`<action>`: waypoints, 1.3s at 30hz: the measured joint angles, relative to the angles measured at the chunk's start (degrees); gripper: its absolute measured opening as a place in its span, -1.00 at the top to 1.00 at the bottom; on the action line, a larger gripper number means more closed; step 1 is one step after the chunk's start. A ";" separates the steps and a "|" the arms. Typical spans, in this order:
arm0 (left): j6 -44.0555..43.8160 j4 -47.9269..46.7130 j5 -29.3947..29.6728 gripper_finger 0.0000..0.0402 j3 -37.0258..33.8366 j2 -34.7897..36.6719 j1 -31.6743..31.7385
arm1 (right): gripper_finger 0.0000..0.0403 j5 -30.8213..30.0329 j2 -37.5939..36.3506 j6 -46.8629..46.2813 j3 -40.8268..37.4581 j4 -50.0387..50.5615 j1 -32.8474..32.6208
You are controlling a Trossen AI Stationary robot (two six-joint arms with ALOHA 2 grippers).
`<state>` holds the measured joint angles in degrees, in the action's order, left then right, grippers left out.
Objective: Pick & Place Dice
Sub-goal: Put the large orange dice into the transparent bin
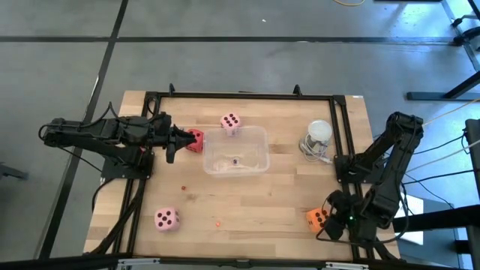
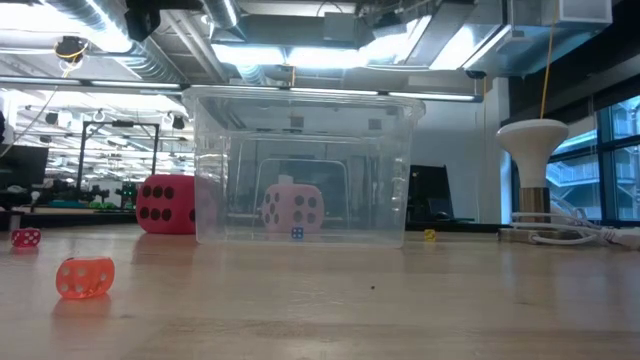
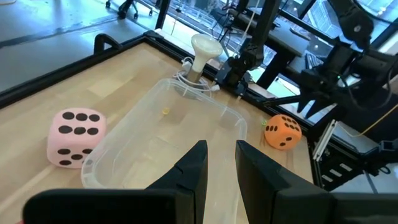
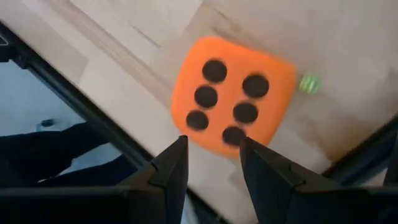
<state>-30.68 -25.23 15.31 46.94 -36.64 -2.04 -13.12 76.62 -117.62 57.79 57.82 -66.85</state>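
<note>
Dice — soft, rounded foam cubes with dark pips: the orange die point(image 4: 231, 98) lies at the table's point(image 1: 247, 202) near right edge, ungripped, the right gripper point(image 4: 212, 163) parted above it; the left gripper's point(image 3: 221, 163) narrow gap holds nothing beside the red die point(image 1: 196, 140).

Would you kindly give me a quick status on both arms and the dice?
Left end effector open beside red die. Right end effector open over orange die, not gripping. Clear tub holds no large die.

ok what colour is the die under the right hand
Orange with dark pips: the soft orange die shows best in the right wrist view.
</note>
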 joint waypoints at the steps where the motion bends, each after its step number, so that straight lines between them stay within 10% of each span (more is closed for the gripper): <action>1: -0.09 0.02 0.00 0.62 0.00 0.00 0.00 | 0.29 -0.38 -0.02 0.59 -0.21 -0.08 0.00; 20: -2.58 0.95 -1.51 0.62 0.00 0.00 0.00 | -0.52 3.05 0.18 -3.95 -1.01 2.66 0.51; 39: -2.60 1.26 -1.79 0.62 0.00 -0.11 0.02 | -0.40 6.23 6.28 -7.96 -3.84 -2.05 3.65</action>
<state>-33.28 -23.97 13.52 46.94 -36.75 -2.02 -6.89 82.90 -125.58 53.94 55.76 -63.20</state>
